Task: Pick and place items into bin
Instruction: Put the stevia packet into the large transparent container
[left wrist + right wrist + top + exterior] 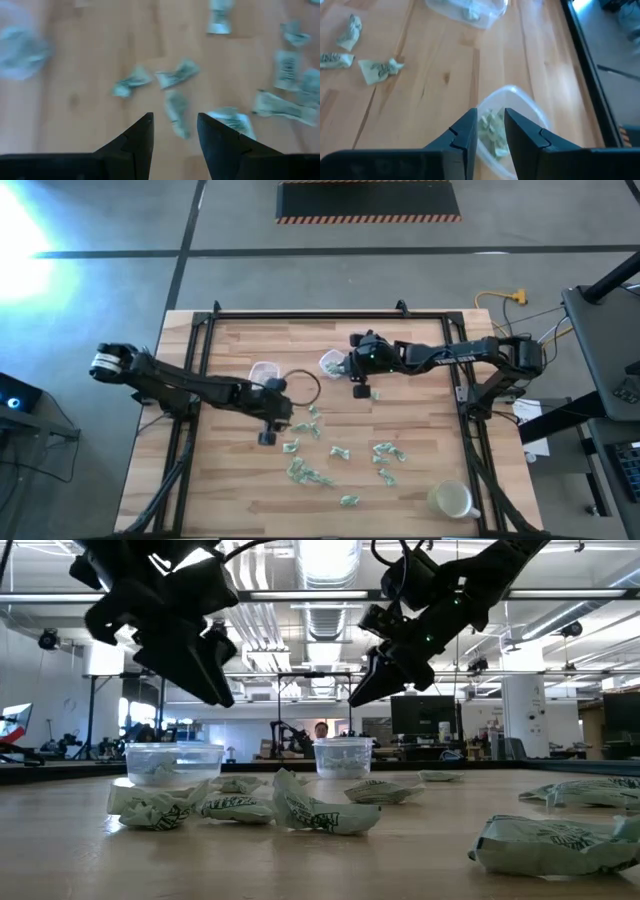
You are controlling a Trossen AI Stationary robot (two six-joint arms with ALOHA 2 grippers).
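Our left claw point(175, 131) hovers open over the scattered items point(340, 465) on the worktop point(230, 480). Our right claw point(491, 125) is closing, empty, over a clear bin point(520, 100) holding pieces. A crooked descent could pinch two wrappers or nudge them apart.

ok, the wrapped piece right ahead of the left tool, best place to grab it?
Likely across its narrow middle, coming straight down. The wrapped piece lies flat on the table as a long thin strip, so the open left tool can straddle its short width. A neighbouring piece lies close on one side, so keep the fingers clear of it.
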